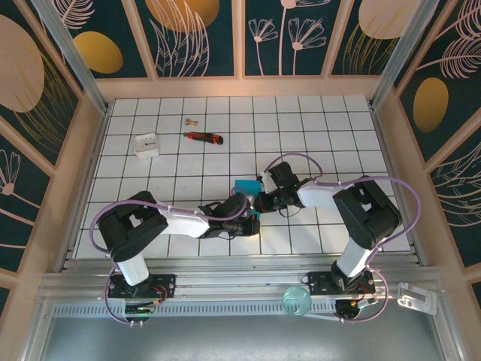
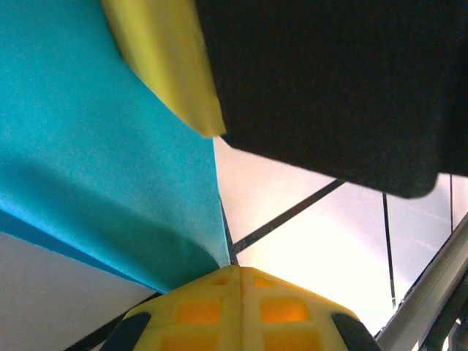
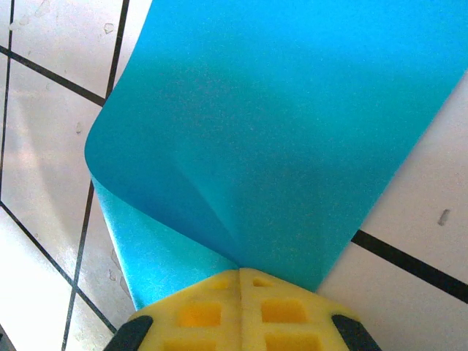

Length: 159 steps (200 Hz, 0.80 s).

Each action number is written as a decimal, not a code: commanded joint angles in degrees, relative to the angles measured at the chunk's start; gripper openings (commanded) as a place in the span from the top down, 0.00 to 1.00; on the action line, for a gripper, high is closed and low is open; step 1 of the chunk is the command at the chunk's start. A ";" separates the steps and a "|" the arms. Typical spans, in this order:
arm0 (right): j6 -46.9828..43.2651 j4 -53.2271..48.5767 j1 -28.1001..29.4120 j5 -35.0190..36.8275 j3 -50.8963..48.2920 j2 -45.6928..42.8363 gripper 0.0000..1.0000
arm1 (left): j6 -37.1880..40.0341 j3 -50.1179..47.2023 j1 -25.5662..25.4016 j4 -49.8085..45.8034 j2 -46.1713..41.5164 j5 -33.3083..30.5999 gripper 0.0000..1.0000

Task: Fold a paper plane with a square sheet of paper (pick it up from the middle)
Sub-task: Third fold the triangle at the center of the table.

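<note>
Pinching square sheet of paper (image 3: 278,131) | left hand (image 2: 238,274) clamped on it | right hand (image 3: 240,272) likewise

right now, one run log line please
phase: folding | left gripper: shut on square sheet of paper | right gripper: shut on same sheet | sheet: curled over itself

Beyond the sheet (image 1: 245,185), knife (image 1: 204,138) and white block (image 1: 146,144) obstruct far left (far right open).
</note>
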 commanded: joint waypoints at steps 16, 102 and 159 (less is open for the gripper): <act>0.16 -8.68 0.70 6.47 -3.63 3.96 1.00 | 2.60 0.56 -2.14 -6.39 -3.55 5.19 1.00; -0.14 -8.70 0.72 6.25 -3.04 4.63 1.00 | -1.76 -3.82 11.95 1.32 -9.99 6.87 1.00; -0.20 -8.67 0.68 6.16 -3.10 4.51 1.00 | -0.23 0.85 14.80 1.18 -4.45 7.61 1.00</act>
